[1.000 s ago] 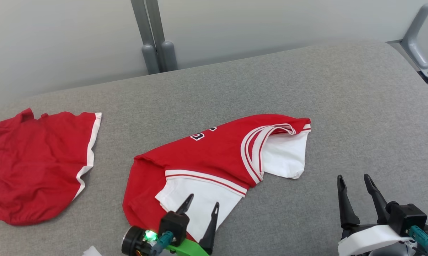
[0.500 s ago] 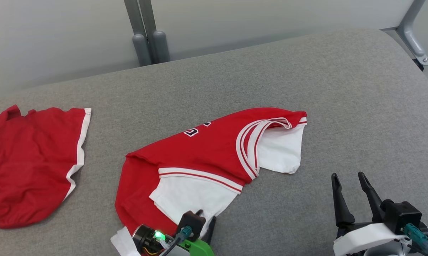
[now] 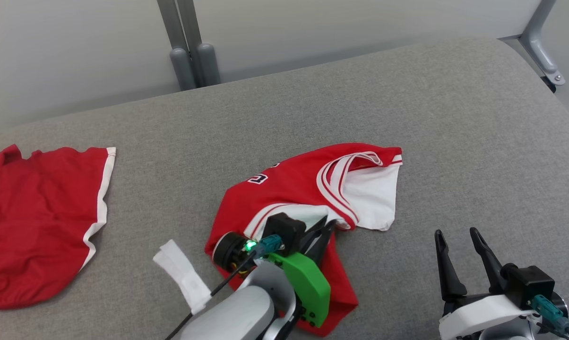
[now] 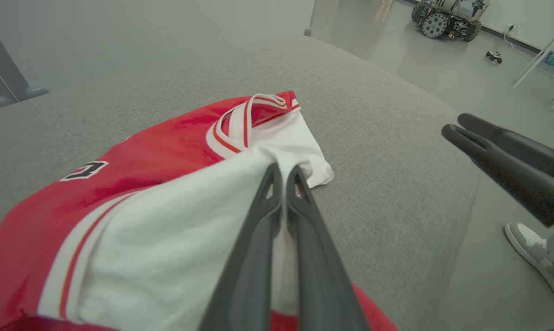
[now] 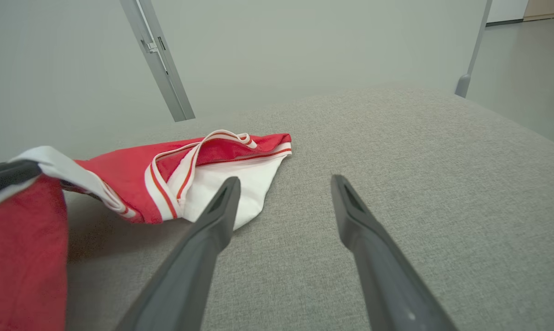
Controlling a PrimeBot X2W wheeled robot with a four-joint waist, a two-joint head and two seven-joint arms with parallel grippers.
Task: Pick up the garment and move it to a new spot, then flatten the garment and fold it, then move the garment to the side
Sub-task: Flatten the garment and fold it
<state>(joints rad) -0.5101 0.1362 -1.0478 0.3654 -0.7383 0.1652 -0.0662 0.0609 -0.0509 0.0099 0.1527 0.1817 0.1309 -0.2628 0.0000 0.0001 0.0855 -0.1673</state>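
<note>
left tool (image 3: 328, 225) now clamped on garment (image 3: 289, 189) white edge, pulled inward since before.
right tool (image 3: 455, 231) gapes wide, empty, above grey surface (image 3: 407, 94).

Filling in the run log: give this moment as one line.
left gripper: shut on jersey sleeve, held above cushion | right gripper: open, empty, beside jersey

A fold in the garment (image 3: 289, 189) hides most of its lettering.
</note>
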